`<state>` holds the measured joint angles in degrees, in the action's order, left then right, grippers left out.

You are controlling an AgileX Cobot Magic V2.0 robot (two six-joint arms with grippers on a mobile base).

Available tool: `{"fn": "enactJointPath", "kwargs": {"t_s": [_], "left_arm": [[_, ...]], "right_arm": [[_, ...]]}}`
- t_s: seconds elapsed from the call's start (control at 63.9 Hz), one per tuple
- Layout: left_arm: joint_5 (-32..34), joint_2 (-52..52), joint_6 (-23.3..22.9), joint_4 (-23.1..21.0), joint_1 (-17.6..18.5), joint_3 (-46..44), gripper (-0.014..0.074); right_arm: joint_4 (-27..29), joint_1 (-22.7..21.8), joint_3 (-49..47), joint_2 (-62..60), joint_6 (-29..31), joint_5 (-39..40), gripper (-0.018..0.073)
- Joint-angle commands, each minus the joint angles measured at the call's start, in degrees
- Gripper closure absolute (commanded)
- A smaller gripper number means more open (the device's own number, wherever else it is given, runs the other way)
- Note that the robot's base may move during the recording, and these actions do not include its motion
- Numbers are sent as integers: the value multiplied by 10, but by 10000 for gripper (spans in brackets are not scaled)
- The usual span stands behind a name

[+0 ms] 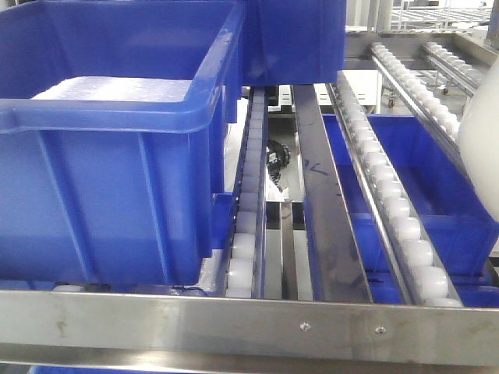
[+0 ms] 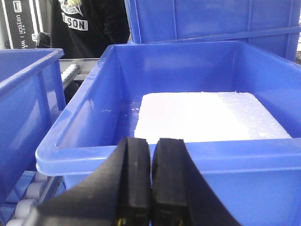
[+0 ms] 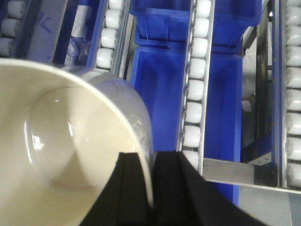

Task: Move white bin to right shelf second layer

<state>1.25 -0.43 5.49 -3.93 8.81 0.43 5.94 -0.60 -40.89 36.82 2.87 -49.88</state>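
Pinches the white bin (image 3: 70,141) by its near wall with the right gripper (image 3: 151,162), one black finger (image 3: 129,197) inside the rim and the other outside, jaws closed down on the thin plastic. Holds it over the right shelf second layer (image 1: 394,204), at the far right edge of the front view, above sloping lanes of white rollers; whether touching them or hanging clear, cannot tell. Presents the bin's mouth to the wrist camera, with the rim-to-base axis running away from the gripper and the rounded base toward the rollers; shows no longer side on the rounded-square rim. Presses the left gripper (image 2: 151,141) shut on nothing, pads (image 2: 136,179) flat together, just before the near rim of a blue crate (image 2: 84,155) with a white foam slab (image 2: 207,115) inside. Meets a riveted steel front rail (image 1: 249,319) along the near edge of the level. Loses the left lanes to that crate, its wall just beside a roller lane (image 1: 243,234). Leaves bare lanes and a flat steel strip (image 1: 327,210) between crate and bin. Ends at the back against a rear blue crate (image 1: 296,39). Looks down through the lanes onto a lower blue crate (image 1: 425,179) on the level beneath.
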Motion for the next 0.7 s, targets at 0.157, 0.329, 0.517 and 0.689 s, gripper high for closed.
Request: {"fn": "enactJointPath", "kwargs": {"t_s": [0.157, 0.329, 0.517, 0.689], "left_arm": [[49, -9, -4, -2, 0, 19, 512], [49, -9, -4, -2, 0, 19, 512], [49, -9, -4, -2, 0, 19, 512], [49, -9, -4, -2, 0, 19, 512]], "right_arm": [[7, -2, -16, 2, 2, 47, 472], [11, -2, -16, 2, 2, 49, 472], [10, -2, -16, 11, 2, 67, 470], [-9, -2, -25, 85, 2, 88, 470]]}}
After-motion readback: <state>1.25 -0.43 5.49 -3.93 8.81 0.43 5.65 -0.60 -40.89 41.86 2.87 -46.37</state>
